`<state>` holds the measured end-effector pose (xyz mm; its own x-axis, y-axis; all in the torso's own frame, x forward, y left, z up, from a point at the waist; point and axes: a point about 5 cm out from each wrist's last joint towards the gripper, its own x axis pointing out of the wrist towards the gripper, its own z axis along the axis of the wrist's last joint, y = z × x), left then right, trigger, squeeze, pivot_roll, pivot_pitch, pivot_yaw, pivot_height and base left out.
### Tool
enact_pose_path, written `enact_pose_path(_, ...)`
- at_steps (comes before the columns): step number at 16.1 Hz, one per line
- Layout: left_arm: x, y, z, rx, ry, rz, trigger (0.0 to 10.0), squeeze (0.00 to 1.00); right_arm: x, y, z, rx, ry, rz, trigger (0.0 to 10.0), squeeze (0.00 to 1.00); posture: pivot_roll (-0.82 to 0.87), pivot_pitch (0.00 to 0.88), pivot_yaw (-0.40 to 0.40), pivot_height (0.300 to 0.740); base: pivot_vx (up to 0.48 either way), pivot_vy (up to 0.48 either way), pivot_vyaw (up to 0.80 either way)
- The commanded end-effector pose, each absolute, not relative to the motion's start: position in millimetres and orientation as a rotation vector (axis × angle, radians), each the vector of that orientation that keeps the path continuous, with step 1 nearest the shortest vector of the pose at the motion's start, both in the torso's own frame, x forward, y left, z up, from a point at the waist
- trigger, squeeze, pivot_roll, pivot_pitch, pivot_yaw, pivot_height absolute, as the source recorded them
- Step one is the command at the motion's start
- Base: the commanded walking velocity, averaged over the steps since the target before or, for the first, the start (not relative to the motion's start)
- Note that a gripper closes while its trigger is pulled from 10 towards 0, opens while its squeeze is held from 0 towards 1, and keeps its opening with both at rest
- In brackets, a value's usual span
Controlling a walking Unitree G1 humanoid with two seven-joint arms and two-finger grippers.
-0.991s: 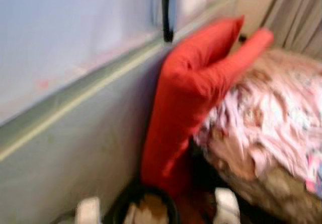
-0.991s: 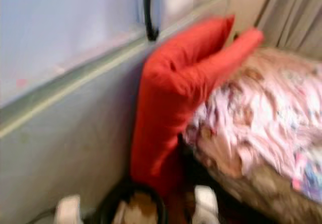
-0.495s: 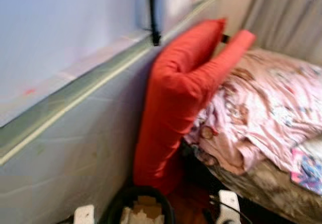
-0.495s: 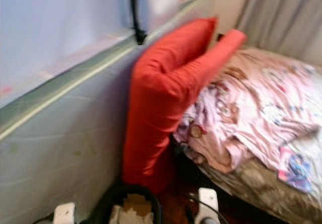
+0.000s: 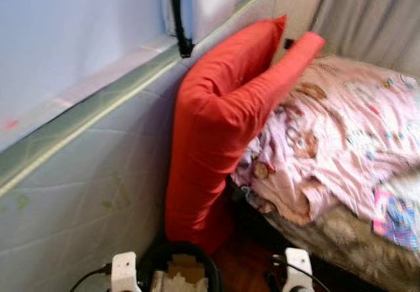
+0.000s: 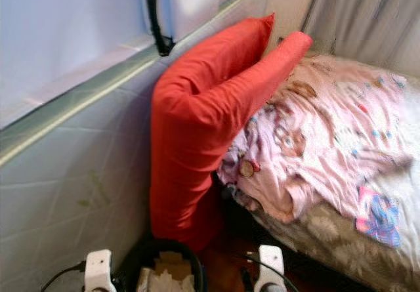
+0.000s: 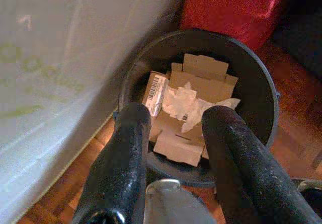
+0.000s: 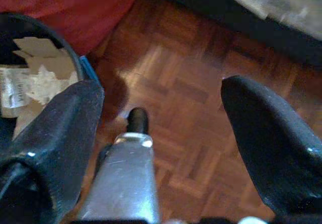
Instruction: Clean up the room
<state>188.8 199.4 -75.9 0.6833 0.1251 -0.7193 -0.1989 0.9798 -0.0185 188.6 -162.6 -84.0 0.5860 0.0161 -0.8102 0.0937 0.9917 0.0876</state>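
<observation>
Parquet floor [image 8: 201, 98], bin [image 7: 251, 78] (cardboard inside) by red cushion [image 5: 223, 128]; left end effector [image 7: 173, 121], right end effector [image 8: 161, 118] spread.

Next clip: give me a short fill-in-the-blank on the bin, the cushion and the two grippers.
1. The dark bin holds torn ____ and crumpled paper.
2. The big cushion leaning against the wall is ____.
3. The left gripper hangs above the ____, fingers apart.
4. The right gripper hangs open over the ____ floor.

Missing words: cardboard; red; bin; wooden
</observation>
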Motion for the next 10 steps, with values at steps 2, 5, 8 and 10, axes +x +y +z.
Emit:
enact_pose_path(2,178.6,208.1,-79.7,-0.077,0.829,0.196,10.0,0.00,188.5,-161.7,-83.8,0.133,0.934,-0.049,10.0,0.00,0.09,0.010,-0.056,0.740,0.000,0.000,0.00)
enact_pose_path(5,176.7,210.6,-80.0,-0.078,0.830,0.201,10.0,0.00,188.7,-162.3,-83.7,0.130,0.935,-0.048,10.0,0.00,0.09,0.017,-0.059,0.740,0.000,0.000,0.00)
enact_pose_path(8,176.4,209.7,-80.3,-0.083,0.829,0.204,10.0,0.00,188.4,-162.6,-83.9,0.124,0.940,-0.045,10.0,0.00,0.09,0.022,-0.061,0.740,0.000,0.000,0.00)
enact_pose_path(10,176.4,208.2,-80.6,-0.087,0.830,0.205,10.0,0.00,188.3,-162.6,-84.0,0.124,0.941,-0.045,10.0,0.00,0.09,0.024,-0.061,0.740,0.000,0.000,0.00)
